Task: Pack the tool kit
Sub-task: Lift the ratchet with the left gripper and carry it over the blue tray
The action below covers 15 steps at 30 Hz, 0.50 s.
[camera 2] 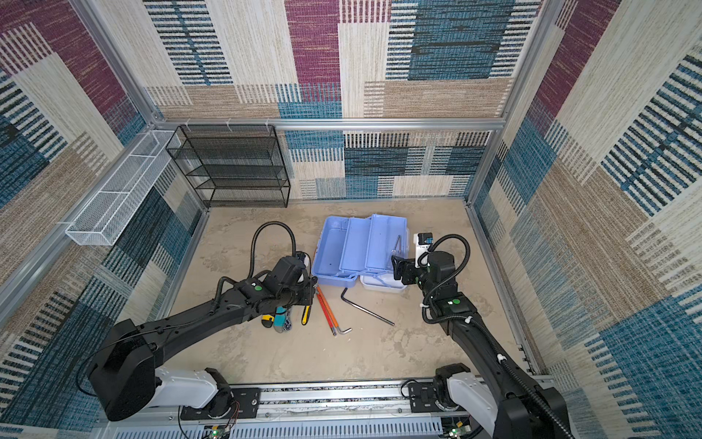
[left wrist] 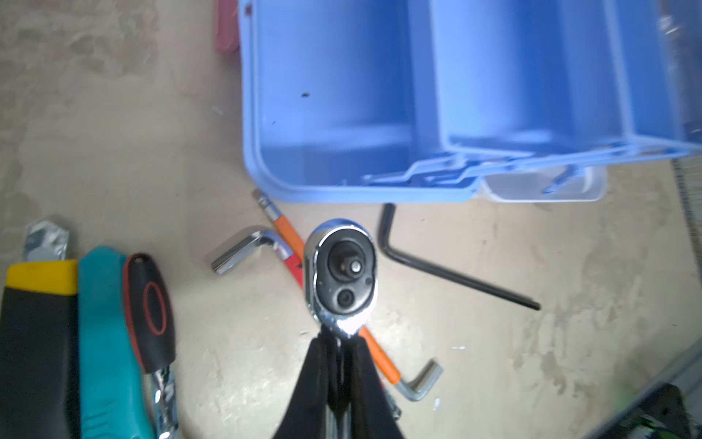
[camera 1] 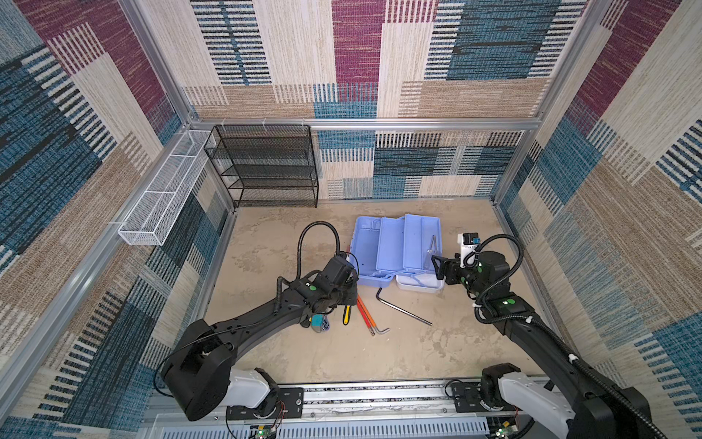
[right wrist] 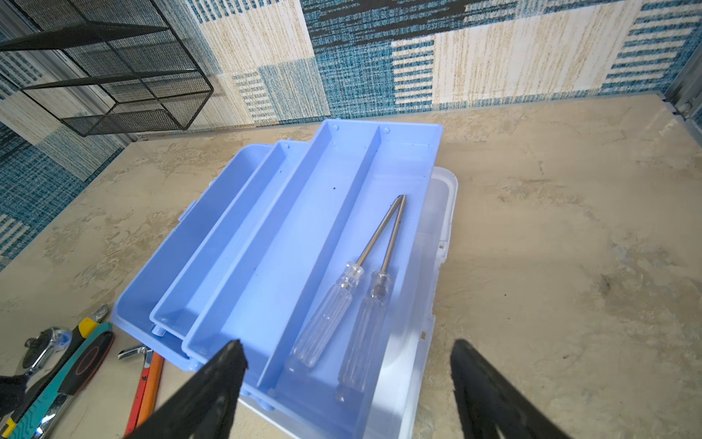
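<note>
The kit (camera 1: 399,249) is seen opened on the surface (camera 1: 437,353), near the middle and towards the back, in both top views. Its light blue base (camera 1: 364,247) is laid bare. Two light blue trays (right wrist: 296,235) are folded out in steps over the white lid (right wrist: 442,213), which lies flat beside the base. A pink piece (left wrist: 226,32) is glimpsed at the base's outer edge. Two clear-handled screwdrivers (right wrist: 330,319) are laid in the top tray, in the compartment on the lid's side. The left pincer (left wrist: 339,344) is clenched on a chrome ratchet (left wrist: 343,266), just in front of the kit. The right pincer (right wrist: 346,347) is spread wide with nothing gripped, at the kit's near end.
</note>
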Each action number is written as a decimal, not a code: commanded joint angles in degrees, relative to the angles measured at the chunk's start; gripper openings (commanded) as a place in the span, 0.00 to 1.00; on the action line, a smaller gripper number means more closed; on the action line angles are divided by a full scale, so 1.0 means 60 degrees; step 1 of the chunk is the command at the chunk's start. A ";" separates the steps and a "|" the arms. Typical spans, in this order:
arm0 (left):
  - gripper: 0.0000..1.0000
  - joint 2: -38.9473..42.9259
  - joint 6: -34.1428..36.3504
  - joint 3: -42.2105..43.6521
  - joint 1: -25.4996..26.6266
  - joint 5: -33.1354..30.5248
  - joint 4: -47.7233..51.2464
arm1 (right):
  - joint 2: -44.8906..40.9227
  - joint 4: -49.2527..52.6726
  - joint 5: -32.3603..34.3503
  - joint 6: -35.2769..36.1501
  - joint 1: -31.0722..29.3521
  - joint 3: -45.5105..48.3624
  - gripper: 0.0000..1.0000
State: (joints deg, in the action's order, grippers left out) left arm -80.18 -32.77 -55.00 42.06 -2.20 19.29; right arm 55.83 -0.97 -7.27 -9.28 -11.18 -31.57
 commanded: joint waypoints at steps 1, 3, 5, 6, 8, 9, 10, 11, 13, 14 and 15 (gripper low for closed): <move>0.00 -0.0448 0.0578 -0.0942 -0.0004 0.0518 -0.0754 | -0.0116 -0.0585 0.0260 -0.0255 -0.0012 0.0117 0.90; 0.00 -0.1003 0.0754 -0.1736 -0.0003 0.0978 -0.0899 | -0.0176 -0.0599 0.0346 -0.0284 -0.0011 0.0158 0.92; 0.00 -0.1625 0.0912 -0.2617 0.0000 0.1401 -0.0914 | -0.0170 -0.0614 0.0491 -0.0271 -0.0008 0.0192 0.93; 0.00 -0.1979 0.0962 -0.3064 -0.0005 0.1638 -0.0964 | -0.0171 -0.0603 0.0582 -0.0270 -0.0004 0.0207 0.93; 0.00 -0.2615 0.0995 -0.3822 0.0000 0.1985 -0.1072 | -0.0129 -0.0573 0.0625 -0.0281 0.0003 0.0208 0.94; 0.00 -0.2971 0.1023 -0.4285 -0.0002 0.2161 -0.1076 | -0.0121 -0.0570 0.0627 -0.0320 0.0003 0.0205 0.94; 0.00 -0.3326 0.0994 -0.4717 -0.0007 0.2328 -0.1063 | -0.0120 -0.0588 0.0610 -0.0365 0.0017 0.0223 0.94; 0.00 -0.3578 0.0977 -0.5013 -0.0008 0.2474 -0.1062 | -0.0113 -0.0607 0.0594 -0.0388 0.0018 0.0245 0.93; 0.00 -0.4223 0.0928 -0.5733 -0.0018 0.2784 -0.1218 | -0.0123 -0.0676 0.0567 -0.0413 0.0018 0.0295 0.94; 0.00 -0.4491 0.0912 -0.6024 -0.0021 0.2798 -0.1201 | -0.0142 -0.0684 0.0556 -0.0416 0.0018 0.0309 0.94; 0.00 -0.4778 0.0905 -0.6411 -0.0023 0.2837 -0.1117 | -0.0156 -0.0673 0.0567 -0.0395 0.0018 0.0298 0.94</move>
State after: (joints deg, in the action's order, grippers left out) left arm -106.45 -28.38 -89.84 42.00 11.51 14.81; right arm 55.11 -2.70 -4.45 -10.70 -11.07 -29.93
